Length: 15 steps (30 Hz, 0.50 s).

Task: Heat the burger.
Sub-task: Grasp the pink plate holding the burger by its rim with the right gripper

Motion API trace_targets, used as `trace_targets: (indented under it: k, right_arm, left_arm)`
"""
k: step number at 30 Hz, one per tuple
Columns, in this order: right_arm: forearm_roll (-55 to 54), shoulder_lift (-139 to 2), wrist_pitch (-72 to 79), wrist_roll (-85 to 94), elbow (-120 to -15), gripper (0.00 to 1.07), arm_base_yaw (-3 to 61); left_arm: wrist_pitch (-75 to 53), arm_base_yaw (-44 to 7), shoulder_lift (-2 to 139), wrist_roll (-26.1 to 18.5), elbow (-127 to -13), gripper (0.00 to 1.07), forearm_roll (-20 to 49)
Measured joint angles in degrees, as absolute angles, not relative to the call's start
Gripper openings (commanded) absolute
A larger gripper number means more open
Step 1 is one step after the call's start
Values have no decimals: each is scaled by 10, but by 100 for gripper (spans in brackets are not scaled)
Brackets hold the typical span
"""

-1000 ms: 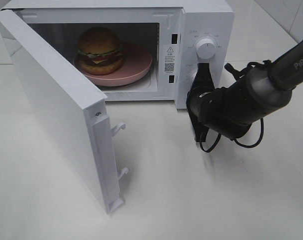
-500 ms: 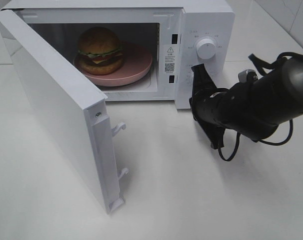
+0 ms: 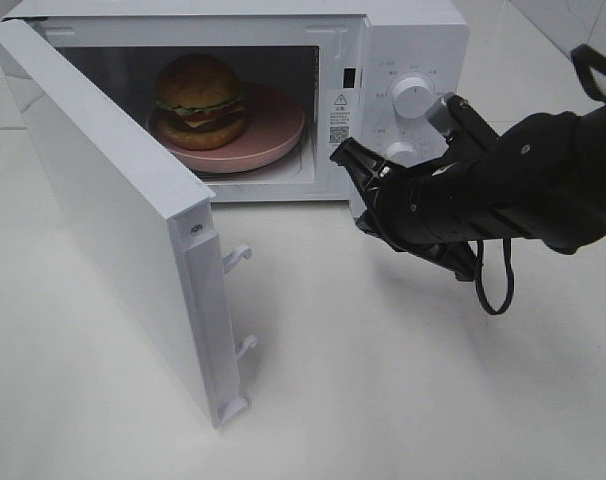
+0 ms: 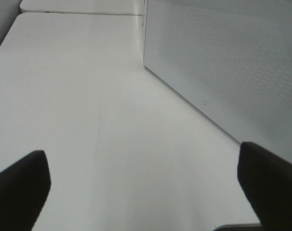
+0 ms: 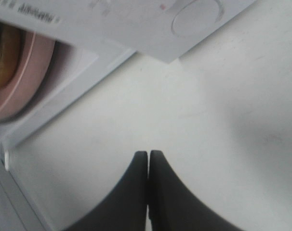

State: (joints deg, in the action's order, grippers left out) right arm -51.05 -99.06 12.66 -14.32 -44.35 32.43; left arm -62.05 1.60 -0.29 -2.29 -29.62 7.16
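Observation:
The burger [image 3: 201, 98] has a golden-brown bun, lettuce and cheese. It sits on a round pink plate [image 3: 278, 125] inside the open microwave [image 3: 413, 40]. My right gripper [image 3: 341, 156] is shut with nothing in it and hovers at the front right corner of the oven cavity, beside the control panel. In the right wrist view its fingers [image 5: 136, 183] press together over the table, with the plate [image 5: 25, 72] and a sliver of the burger [image 5: 1, 57] at the edge. My left gripper [image 4: 145, 175] is open above bare table by the microwave's side wall [image 4: 232, 67].
The microwave door [image 3: 113, 200] stands swung out toward the front left, its latch hooks [image 3: 238, 256] pointing right. Two white knobs [image 3: 413, 97] sit on the control panel. The right arm [image 3: 523, 190] stretches in from the right above the white table [image 3: 383, 380].
My right gripper has swung left from the lower knob on the control panel to the right edge of the oven opening, staying shut. The door, burger and left gripper have not moved.

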Motion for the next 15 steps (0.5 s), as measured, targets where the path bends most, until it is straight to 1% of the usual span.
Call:
trace_targets:
  k: [2,3,5,8,10,11,13,15]
  right_arm:
    - [-496,-965,46,-49,-443,0,315]
    - [-496,-965,46,-49,-443,0,315]
    - [-462,-950,-16,0,-446,0,310]
    - [-445,-945,-37,15,-448,0,309]
    - [-376,-932,-101,73,-460,1,309]
    - [-376,-932,-101,73,-460,1,309]
    - [-332,-928,-160,118,-473,1,309]
    - [-317,-927,-181,131,-477,1,309]
  left_arm:
    - [-621,16,-3,-23,-296,98,72]
    - [-621,16,-3,-23,-296,98,72]
    - [-621,16,-3,-23,-296,98,72]
    - [-621,16,-3,-23,-296,98,72]
    - [-621,16,-3,-23,-296,98,72]
    - [-621,16,-3,-23,-296,98,72]
    - [-621,16,-3,-23,-296,98,72]
    - [-621,16,-3,-23,-296,98,72]
